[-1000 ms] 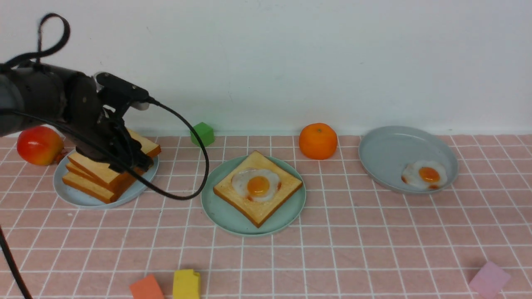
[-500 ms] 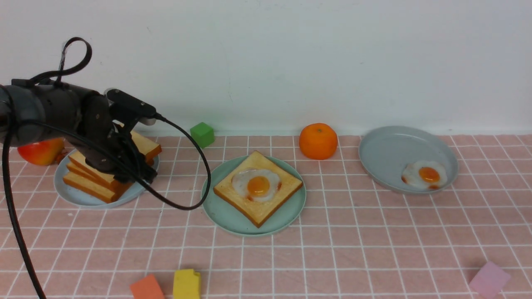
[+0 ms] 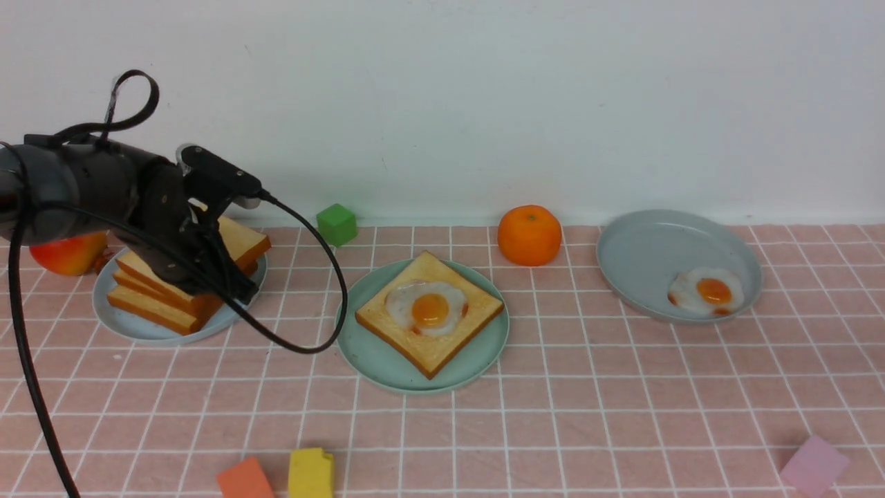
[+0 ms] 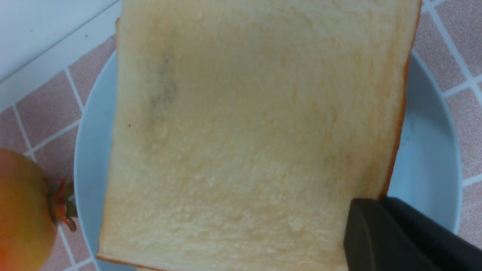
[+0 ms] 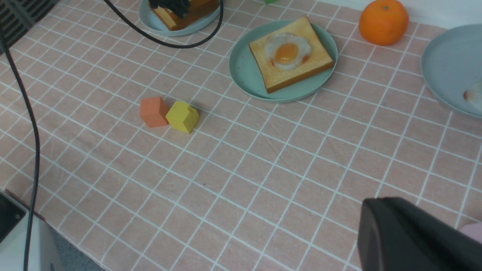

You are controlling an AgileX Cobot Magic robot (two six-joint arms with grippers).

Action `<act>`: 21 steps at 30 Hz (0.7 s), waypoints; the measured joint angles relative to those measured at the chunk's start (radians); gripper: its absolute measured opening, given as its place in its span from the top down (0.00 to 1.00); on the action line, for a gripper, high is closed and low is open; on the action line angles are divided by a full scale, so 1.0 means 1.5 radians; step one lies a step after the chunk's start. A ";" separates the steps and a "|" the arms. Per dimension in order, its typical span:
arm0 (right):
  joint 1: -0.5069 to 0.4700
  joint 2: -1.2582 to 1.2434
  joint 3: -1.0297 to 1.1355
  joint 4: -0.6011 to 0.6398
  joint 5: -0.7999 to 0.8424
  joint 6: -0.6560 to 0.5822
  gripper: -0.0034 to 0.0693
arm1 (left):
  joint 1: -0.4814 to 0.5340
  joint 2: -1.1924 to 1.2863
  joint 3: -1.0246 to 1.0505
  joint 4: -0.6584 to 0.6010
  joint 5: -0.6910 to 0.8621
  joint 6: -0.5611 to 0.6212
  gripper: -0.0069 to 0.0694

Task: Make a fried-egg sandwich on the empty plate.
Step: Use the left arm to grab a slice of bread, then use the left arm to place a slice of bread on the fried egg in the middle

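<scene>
Top toast (image 4: 244,131): It lay on the pile on the blue plate (image 3: 138,328), over on the robot's left side. From the tips, I saw most of it going off to the left and away from me.
Shape: It was square, so I saw no long way to line up with.
Left gripper (image 4: 382,203): Its tips were pressed together, touching the toast by its edge. I could not tell if they had a real bite on the bread.
Right gripper (image 5: 389,203): Its tips were together too, with no food in them. It was much farther from the toast, so I judged this a job for the left arm.
Green plate (image 3: 359,360): It sat to the right of the pile, just beside the blue plate, and a bit nearer me. One toast (image 3: 387,332) lay on it with an egg (image 3: 429,308) on top. I judged that only the lid was missing.
Words: I saw none I could read.
</scene>
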 joint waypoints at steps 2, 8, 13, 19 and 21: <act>0.000 0.000 0.000 0.001 0.000 0.000 0.93 | 0.000 -0.005 0.000 0.001 0.000 0.000 0.93; 0.000 0.000 0.000 0.003 0.000 0.000 0.93 | 0.000 -0.073 0.001 0.000 0.002 0.000 0.93; 0.000 0.000 0.000 0.004 0.000 0.000 0.93 | 0.000 -0.117 0.001 0.000 0.003 0.000 0.93; 0.000 0.000 0.000 -0.005 0.000 0.000 0.93 | -0.020 -0.143 0.001 -0.027 0.029 0.000 0.93; 0.000 0.000 0.000 -0.015 0.000 0.000 0.93 | -0.046 -0.153 0.001 -0.034 0.036 0.000 0.93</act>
